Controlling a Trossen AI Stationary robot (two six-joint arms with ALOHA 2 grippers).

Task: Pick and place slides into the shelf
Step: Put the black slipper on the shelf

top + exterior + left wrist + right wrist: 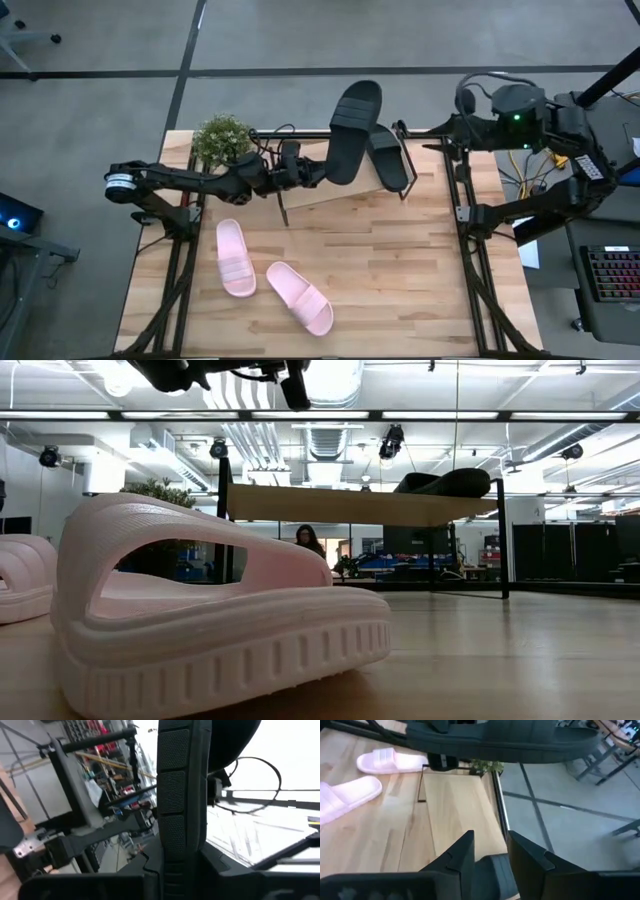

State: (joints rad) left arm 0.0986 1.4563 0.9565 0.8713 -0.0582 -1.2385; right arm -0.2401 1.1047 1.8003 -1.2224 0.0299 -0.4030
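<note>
1. Wooden table (400,270) on grey floor; two pink slides (236,257) lie at 7 o'clock.
2. My left pincer (318,172) clamps a black slide (352,130) above the shelf (455,805).
3. My right pincer (490,851) opens beside the second black slide (390,157) on the shelf.
4. The room behind is bright.

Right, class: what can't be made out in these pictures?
Left wrist view: the black slide in the left gripper fills the middle of the frame, hiding what is behind it.
Low view: the near pink slide blocks the tabletop behind it; the other pink slide is cut by the left edge.
</note>
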